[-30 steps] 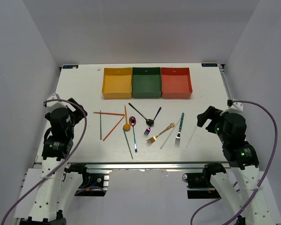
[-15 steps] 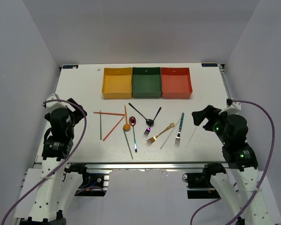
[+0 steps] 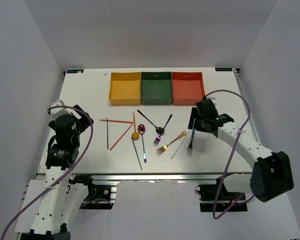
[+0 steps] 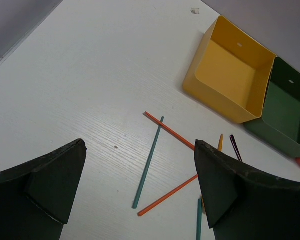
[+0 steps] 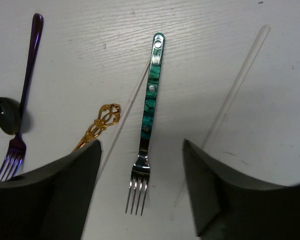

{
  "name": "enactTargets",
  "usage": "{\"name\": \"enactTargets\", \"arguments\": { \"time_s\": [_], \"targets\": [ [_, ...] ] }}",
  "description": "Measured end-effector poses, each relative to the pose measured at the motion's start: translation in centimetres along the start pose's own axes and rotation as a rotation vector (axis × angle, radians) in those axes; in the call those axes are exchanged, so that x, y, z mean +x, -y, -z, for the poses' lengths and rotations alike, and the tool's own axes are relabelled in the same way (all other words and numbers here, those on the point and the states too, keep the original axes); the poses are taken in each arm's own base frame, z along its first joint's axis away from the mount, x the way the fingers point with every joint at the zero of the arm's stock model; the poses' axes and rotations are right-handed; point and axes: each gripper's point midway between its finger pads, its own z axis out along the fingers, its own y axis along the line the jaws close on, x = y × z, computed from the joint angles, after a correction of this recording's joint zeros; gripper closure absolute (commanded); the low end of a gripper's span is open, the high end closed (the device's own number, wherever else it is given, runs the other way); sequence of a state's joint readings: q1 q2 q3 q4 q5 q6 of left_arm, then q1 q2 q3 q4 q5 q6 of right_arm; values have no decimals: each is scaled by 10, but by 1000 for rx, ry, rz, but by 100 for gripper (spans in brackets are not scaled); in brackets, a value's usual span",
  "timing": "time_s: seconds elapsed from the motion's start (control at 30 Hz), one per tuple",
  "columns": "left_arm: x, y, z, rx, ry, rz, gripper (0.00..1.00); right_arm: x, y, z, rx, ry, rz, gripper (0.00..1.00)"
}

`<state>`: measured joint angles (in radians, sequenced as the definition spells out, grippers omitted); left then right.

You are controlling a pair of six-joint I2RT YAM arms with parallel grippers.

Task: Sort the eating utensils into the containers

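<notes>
The eating utensils lie loose across the table's middle: orange-red chopsticks, a grey-green chopstick, an orange spoon, a purple spoon, a black spoon, a gold fork and a teal-handled fork. Behind them stand the containers: yellow-orange, dark green and red-orange. My right gripper hangs open over the teal-handled fork, its tines between the fingers, untouched. My left gripper is open at the left, empty.
A pale thin chopstick lies just right of the teal fork, a silver one just left of it. An iridescent fork lies further left. The right arm reaches diagonally over the table's right side.
The right arm has swung from the table's right edge leftward to above the teal-handled fork, its jaws narrowing slightly. The left arm has not moved.
</notes>
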<state>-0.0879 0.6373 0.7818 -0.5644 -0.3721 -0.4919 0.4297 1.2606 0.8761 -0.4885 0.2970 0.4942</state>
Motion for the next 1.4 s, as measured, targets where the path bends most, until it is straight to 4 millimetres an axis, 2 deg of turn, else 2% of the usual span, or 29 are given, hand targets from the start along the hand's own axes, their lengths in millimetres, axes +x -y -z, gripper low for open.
{"name": "enactTargets", "arguments": {
  "time_s": [0.17, 0.43, 0.6, 0.9, 0.97, 1.07, 1.13, 1.3, 1.4],
  "targets": [
    [5, 1, -3, 1, -20, -8, 2, 8, 2, -10, 29, 1, -6, 46],
    [8, 2, -6, 3, -35, -13, 2, 30, 4, -36, 68, -55, 5, 53],
    [8, 3, -5, 6, -33, -11, 2, 37, 4, -45, 81, -68, 3, 60],
    [6, 4, -3, 12, -27, -9, 2, 63, 12, -66, 127, -116, -10, 75],
    [6, 4, -3, 16, -26, -9, 2, 62, 11, -67, 126, -103, -20, 80],
    [6, 5, -3, 18, -26, -10, 2, 61, 11, -68, 124, -88, -35, 95],
    [6, 5, -3, 18, -26, -10, 2, 60, 10, -68, 123, -80, -47, 99],
    [6, 6, -2, 24, -24, -10, 2, 62, 14, -58, 121, -66, -76, 100],
    [6, 6, -2, 24, -24, -10, 2, 47, 11, -41, 91, -16, -94, 100]
  ]
}}
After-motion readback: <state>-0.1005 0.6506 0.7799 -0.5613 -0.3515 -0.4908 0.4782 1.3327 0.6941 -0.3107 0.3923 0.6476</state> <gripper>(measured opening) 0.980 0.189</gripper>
